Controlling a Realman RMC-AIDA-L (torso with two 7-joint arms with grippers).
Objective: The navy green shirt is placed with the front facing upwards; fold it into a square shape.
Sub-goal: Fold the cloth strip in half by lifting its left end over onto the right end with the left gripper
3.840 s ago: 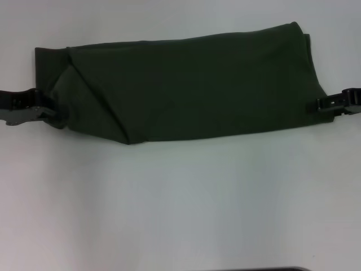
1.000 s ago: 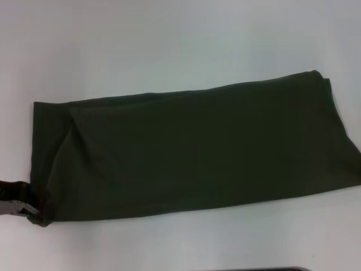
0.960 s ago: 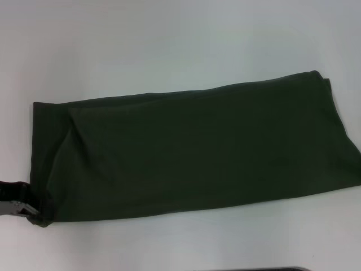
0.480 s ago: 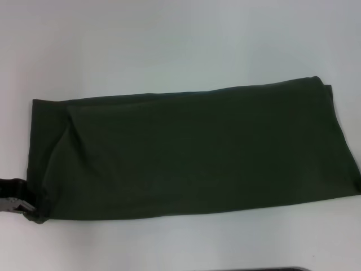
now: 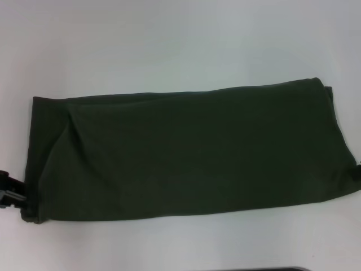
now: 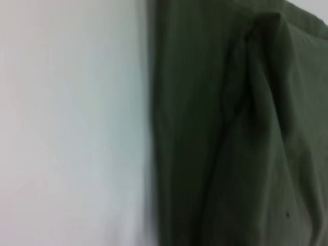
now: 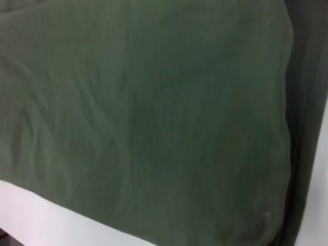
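Shirt [image 5: 186, 152] folded into a long band, lying flat across the white table [image 5: 169, 45]. Left gripper [image 5: 10, 193] sits at the band's near left corner, touching the cloth edge; can't tell if its fingers are clenched or released. Right gripper barely peeks in at the shirt's right end; finger state can't be told either.

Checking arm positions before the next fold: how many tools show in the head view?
2: left tool at the shirt's near-left corner; a sliver of right tool at its right edge.
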